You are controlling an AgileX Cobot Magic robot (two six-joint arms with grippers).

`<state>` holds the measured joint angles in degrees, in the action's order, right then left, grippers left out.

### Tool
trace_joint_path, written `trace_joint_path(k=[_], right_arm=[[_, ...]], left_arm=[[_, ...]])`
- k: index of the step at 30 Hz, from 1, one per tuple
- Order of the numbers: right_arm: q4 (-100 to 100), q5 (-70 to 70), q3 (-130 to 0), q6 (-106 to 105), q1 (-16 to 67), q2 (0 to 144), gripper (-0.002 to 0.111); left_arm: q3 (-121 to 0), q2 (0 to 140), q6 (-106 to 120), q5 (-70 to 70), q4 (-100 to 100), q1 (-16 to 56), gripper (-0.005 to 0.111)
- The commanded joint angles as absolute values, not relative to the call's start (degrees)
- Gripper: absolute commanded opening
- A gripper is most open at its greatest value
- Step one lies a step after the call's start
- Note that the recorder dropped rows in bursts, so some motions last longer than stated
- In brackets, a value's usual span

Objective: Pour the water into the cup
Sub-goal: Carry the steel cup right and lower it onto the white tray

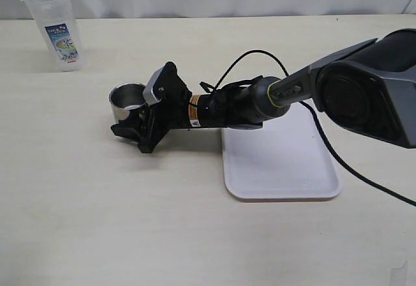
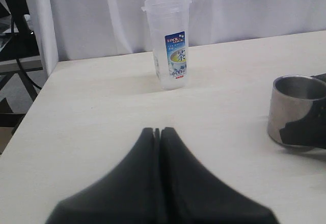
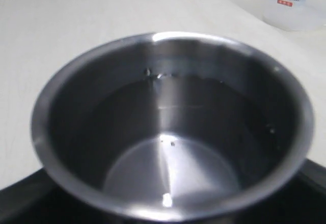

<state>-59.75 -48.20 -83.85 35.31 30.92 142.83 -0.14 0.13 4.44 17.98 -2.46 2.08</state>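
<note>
Lit brightly and evenly, with soft shadows on the table, glints inside the cup, left hand blurred.

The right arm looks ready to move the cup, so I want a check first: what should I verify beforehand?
1. Right gripper brackets the cup, jaws against its sides: ok.
2. Cup upright on the table: ok.
3. Water seems to lie inside the cup: ok.
4. Bottle upright, apart from the arm: ok.
5. Left gripper shut, holding nothing: ok.
6. Grip firm enough to lift: cannot tell.
</note>
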Motion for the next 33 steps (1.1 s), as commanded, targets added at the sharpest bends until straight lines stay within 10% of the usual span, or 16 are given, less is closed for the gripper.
trace_joint_path(k=[1,33], right_arm=[[-59.82,-47.5,-83.87,36.04,30.7,140.83,0.004],[-57.28,-53.28,-62.99,27.05,10.2,119.81,0.004]], left_arm=[[0.0,0.0,4.62,17.62,-2.34,2.01,0.0],[0.0,0.0,4.62,17.62,-2.34,2.01,0.0]])
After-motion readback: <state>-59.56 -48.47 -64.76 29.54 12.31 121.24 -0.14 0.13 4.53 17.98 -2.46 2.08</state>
